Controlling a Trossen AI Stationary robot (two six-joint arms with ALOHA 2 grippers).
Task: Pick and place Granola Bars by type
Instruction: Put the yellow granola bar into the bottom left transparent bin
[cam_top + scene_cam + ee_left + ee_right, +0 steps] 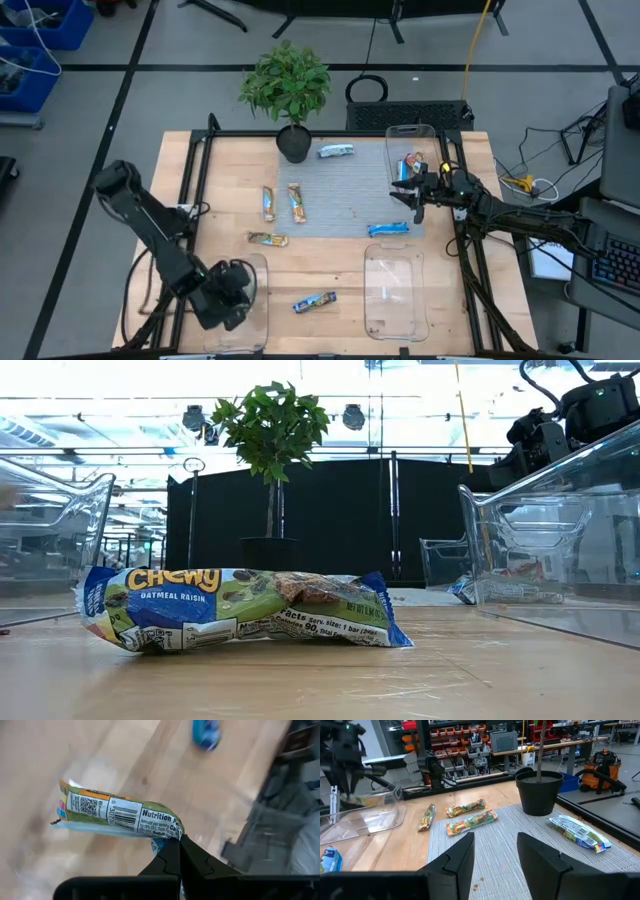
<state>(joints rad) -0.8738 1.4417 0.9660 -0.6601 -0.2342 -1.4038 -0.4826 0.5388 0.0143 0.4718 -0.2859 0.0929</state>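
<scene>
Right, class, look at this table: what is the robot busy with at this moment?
The robot is sorting granola bars into clear trays. The left gripper is shut on a green-and-yellow bar, holding it by one end over the near left tray. The right gripper hangs open beside the far right tray, which already holds bars. Several other bars lie on the grey mat and the wooden table, among them a blue bar near the front.
</scene>
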